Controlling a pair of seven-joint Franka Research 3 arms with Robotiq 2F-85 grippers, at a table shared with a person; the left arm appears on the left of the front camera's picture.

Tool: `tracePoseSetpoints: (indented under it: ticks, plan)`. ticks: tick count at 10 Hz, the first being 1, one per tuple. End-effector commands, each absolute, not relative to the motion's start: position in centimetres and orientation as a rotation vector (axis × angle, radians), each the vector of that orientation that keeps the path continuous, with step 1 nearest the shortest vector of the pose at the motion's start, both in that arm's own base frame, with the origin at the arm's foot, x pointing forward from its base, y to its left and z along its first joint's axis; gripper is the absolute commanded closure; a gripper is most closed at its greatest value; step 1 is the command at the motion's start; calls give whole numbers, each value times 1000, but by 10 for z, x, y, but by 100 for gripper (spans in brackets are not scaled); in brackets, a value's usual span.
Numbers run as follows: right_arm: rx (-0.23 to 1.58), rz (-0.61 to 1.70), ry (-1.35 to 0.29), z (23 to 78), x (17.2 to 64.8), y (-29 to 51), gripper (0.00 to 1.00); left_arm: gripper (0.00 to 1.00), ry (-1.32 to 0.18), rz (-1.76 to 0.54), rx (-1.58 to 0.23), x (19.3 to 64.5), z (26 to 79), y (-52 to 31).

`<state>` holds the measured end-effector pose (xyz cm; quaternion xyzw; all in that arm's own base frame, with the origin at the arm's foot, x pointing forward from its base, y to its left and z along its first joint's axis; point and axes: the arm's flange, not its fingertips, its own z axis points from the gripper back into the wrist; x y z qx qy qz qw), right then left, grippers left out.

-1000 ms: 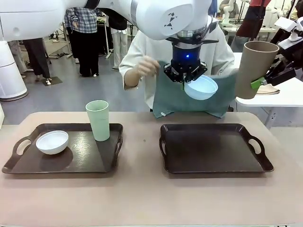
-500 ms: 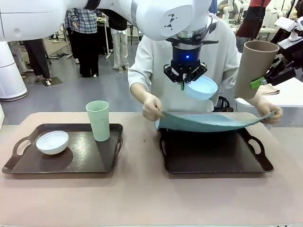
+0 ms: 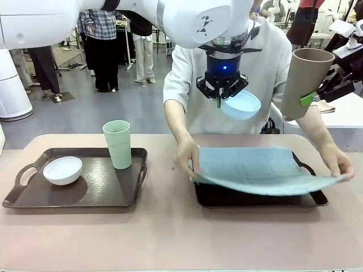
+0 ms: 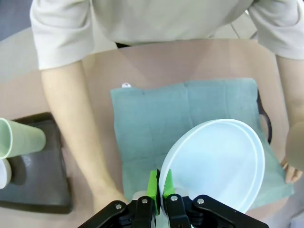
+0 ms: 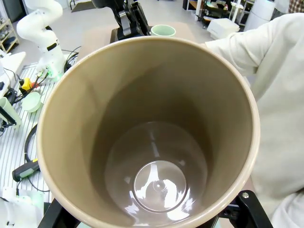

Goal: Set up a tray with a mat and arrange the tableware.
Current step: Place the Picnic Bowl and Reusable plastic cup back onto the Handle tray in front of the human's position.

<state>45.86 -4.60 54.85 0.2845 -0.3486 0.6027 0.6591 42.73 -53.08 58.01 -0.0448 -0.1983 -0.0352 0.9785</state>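
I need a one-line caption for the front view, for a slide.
A person holds a mat over a tray; left gripper holds a blue bowl, right gripper a brown tumbler.

A teal mat (image 3: 255, 170) droops over the right tray (image 3: 249, 200). The white bowl (image 3: 62, 170) and green tumbler (image 3: 117, 144) stand on the left tray (image 3: 102, 190). The blue bowl (image 3: 241, 105) and tan tumbler (image 3: 306, 82) hang aloft, tilted.

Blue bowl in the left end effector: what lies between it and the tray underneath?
The teal mat, held just above the tray by the person; front view.
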Motion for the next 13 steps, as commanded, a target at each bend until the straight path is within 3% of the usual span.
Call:
tracePoseSetpoints:
  ticks: [1,13]
  plan:
    - [639,1370,-807,550,459,-45,77,100,-400,-79,-98,428,583,-530]
    - [639,1370,-807,550,459,-45,77,100,-400,-79,-98,428,583,-530]
